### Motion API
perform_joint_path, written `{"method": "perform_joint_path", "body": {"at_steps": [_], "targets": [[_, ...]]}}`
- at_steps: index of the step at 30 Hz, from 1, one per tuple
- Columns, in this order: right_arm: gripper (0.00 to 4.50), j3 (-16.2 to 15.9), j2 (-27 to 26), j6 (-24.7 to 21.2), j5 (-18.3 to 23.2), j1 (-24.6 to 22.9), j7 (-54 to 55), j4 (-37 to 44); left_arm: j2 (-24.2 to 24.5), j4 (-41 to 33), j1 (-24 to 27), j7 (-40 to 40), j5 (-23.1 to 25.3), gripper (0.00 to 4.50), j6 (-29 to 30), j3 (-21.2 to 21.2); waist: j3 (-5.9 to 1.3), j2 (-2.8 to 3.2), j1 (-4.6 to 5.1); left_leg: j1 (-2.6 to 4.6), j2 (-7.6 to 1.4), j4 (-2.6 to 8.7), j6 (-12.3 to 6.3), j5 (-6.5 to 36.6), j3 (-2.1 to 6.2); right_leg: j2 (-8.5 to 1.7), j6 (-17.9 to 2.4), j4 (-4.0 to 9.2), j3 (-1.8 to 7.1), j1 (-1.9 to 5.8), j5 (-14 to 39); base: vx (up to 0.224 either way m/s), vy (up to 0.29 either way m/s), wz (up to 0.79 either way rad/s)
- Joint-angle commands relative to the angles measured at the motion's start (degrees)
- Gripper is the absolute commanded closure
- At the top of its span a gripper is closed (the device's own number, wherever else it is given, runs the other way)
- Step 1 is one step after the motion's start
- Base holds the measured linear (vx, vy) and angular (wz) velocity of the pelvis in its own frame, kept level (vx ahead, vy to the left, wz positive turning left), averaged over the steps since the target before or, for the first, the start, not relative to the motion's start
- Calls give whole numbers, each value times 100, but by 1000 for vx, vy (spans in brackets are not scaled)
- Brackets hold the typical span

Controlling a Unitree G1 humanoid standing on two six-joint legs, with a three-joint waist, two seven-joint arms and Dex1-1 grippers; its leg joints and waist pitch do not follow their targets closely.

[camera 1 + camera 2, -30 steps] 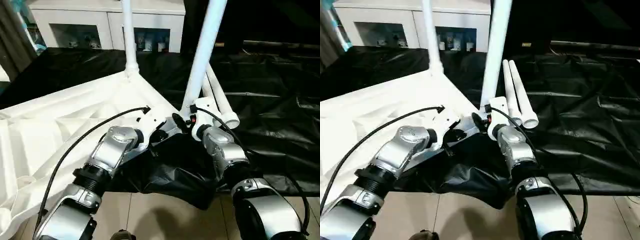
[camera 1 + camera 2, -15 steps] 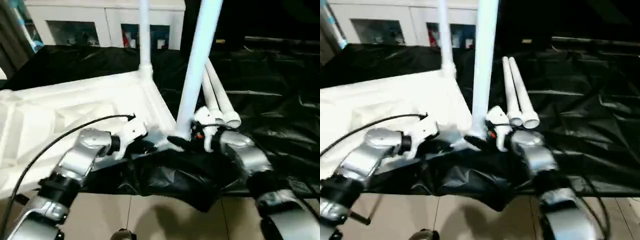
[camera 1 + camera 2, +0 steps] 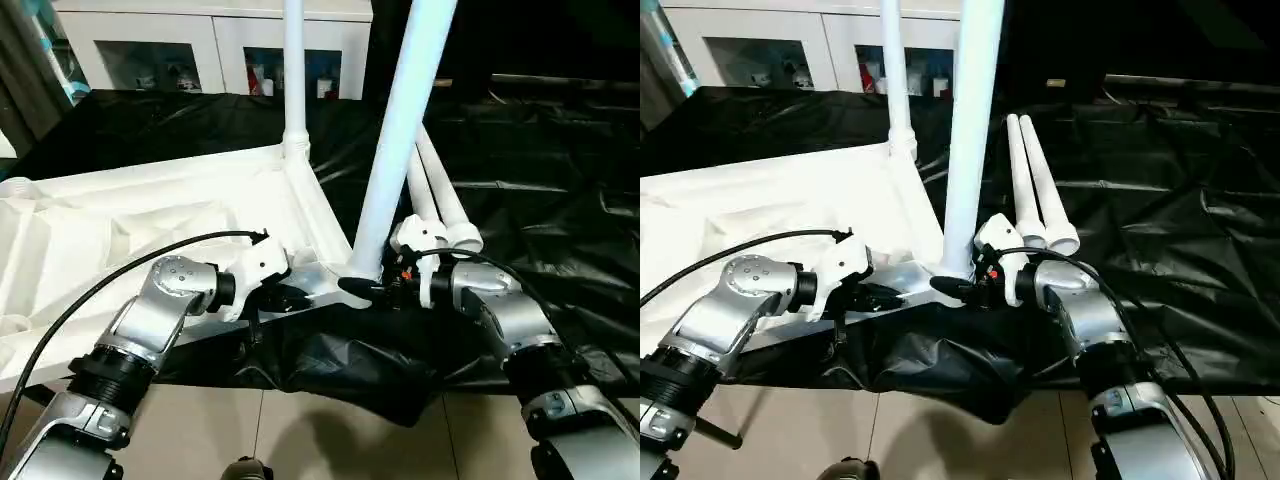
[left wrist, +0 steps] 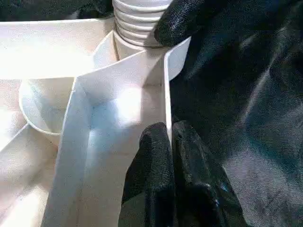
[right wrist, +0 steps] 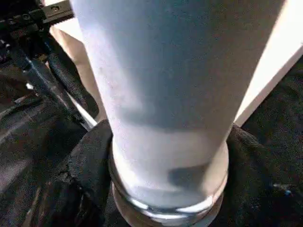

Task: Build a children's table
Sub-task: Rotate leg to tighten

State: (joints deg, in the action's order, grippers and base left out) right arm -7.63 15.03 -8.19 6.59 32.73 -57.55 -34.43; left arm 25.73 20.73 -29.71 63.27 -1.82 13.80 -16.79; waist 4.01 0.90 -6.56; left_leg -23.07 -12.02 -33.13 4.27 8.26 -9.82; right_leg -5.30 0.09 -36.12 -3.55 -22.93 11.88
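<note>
Light falls from above, leaving the upturned white tabletop (image 3: 150, 215) bright and nearly washed out, while the black drape (image 3: 540, 150) swallows detail apart from thin sheen along its creases. The head views are sharp. In the right wrist view the near leg (image 5: 161, 85) is soft, shaded bluish, with a glaring strip beside it.

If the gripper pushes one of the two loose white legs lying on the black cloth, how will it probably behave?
The two loose legs are round, smooth tubes, so a sideways push would probably make one roll, and in a curve, since they taper. They look hollow at the open end, likely light and stiff. The wrinkled black cloth may slow the rolling.
</note>
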Motion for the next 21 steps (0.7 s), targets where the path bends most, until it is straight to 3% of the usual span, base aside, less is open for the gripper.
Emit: {"method": "perform_joint_path", "body": {"at_steps": [1, 3, 6, 9, 11, 13, 15, 16, 21], "targets": [[168, -16, -136, -34, 17, -71, 204, -32, -109, -27, -81, -147, 49, 450, -69, -39, -439, 46, 9, 166, -91, 349, -137, 1232, -16, -240, -1449, 383, 199, 260, 260, 0, 0, 0], [170, 47, -212, -18, -3, -51, 455, -135, -158, 49, -124, -285, 94, 450, -23, -22, -432, 47, 13, 174, -94, 360, -86, 1325, -12, -247, -1431, 395, 202, 255, 399, 0, 0, 0], [172, 485, -719, -74, -106, 146, 2124, -921, -640, 638, -514, -1367, 315, 450, 315, 172, -415, 54, 32, 208, -78, 392, 137, 1628, 6, -264, -1355, 444, 206, 223, 991, 0, 0, 0], [172, 638, -932, -100, -173, 247, 2920, -1222, -876, 933, -719, -1876, 423, 450, 444, 237, -400, 70, 46, 212, -86, 419, 245, 1825, 21, -276, -1208, 486, 213, 216, 1344, 0, 0, 0], [172, 772, -1206, -102, -206, 437, 3787, -1600, -1227, 1274, -962, -2443, 450, 450, 581, 340, -392, 91, 65, 232, -78, 421, 325, 1996, 19, -269, -1144, 507, 234, 161, 1460, 0, 0, 0], [172, 843, -1450, -53, -189, 629, 4280, -1909, -1503, 1492, -1125, -2772, 471, 450, 628, 367, -390, 53, 50, 242, -58, 421, 327, 2039, 17, -262, -1084, 541, 231, 163, 1590, 0, 0, 0], [172, 899, -1673, 101, -166, 815, 4390, -2150, -1706, 1604, -1218, -2852, 496, 450, 568, 322, -398, 57, 34, 221, -58, 422, 279, 2008, 21, -278, -1017, 554, 235, 174, 1633, 0, 0, 0], [117, 919, -1739, 147, -142, 868, 4376, -2208, -1761, 1625, -1239, -2850, 497, 450, 550, 302, -403, 51, 41, 186, -49, 426, 255, 1930, 30, -269, -983, 544, 226, 196, 1570, 0, 0, 0], [84, 893, -1746, 252, -92, 1009, 3940, -2200, -1671, 1446, -1153, -2426, 503, 450, 171, 109, -428, 27, 42, 139, -57, 433, 124, 1734, 35, -255, -971, 517, 207, 235, 1216, 0, 0, 0]]}}
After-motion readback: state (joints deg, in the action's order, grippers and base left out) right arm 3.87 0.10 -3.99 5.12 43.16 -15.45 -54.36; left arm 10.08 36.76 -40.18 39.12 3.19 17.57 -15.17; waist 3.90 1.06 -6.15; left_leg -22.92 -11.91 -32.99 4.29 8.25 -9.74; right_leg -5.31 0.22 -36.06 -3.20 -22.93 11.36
